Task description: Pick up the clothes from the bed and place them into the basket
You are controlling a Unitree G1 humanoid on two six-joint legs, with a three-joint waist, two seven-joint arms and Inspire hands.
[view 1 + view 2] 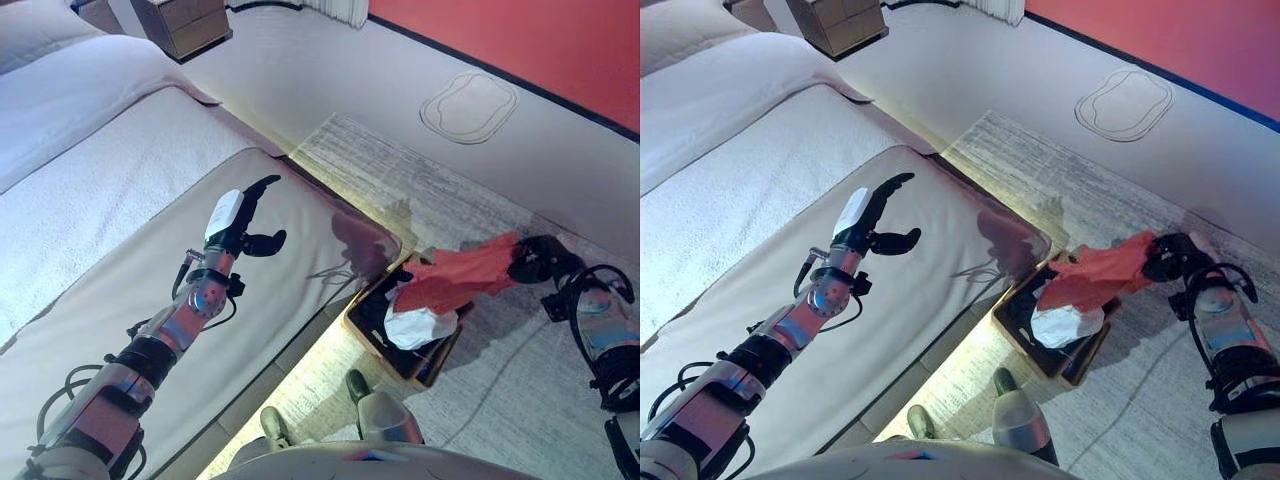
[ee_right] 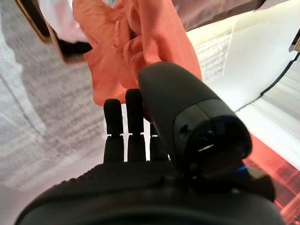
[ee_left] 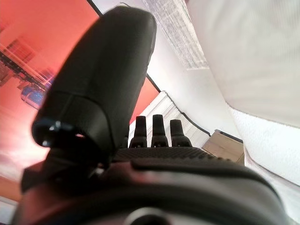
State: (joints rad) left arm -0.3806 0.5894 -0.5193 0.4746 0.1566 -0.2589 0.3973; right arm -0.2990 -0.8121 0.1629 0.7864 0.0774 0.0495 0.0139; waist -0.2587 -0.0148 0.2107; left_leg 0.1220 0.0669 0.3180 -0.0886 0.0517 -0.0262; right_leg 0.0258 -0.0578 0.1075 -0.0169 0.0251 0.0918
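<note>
My right hand [image 1: 538, 260] is shut on an orange garment [image 1: 462, 280] and holds it to the right of the bed. The garment hangs from the hand down over the basket [image 1: 385, 358], which stands on the floor beside the bed. The right wrist view shows the orange garment [image 2: 140, 51] past my fingers [image 2: 126, 126] and thumb. A white garment [image 1: 420, 325] lies in the basket under it. My left hand [image 1: 240, 225] is open and empty, raised above the beige bed cover [image 1: 120, 300]; its straight fingers [image 3: 154, 133] show in the left wrist view.
The bed has a white duvet [image 1: 90, 190] and a pillow at the far left. A wooden nightstand [image 1: 185, 22] stands at the top. A grey rug [image 1: 420, 180] lies under the basket, with a red wall [image 1: 520, 35] behind.
</note>
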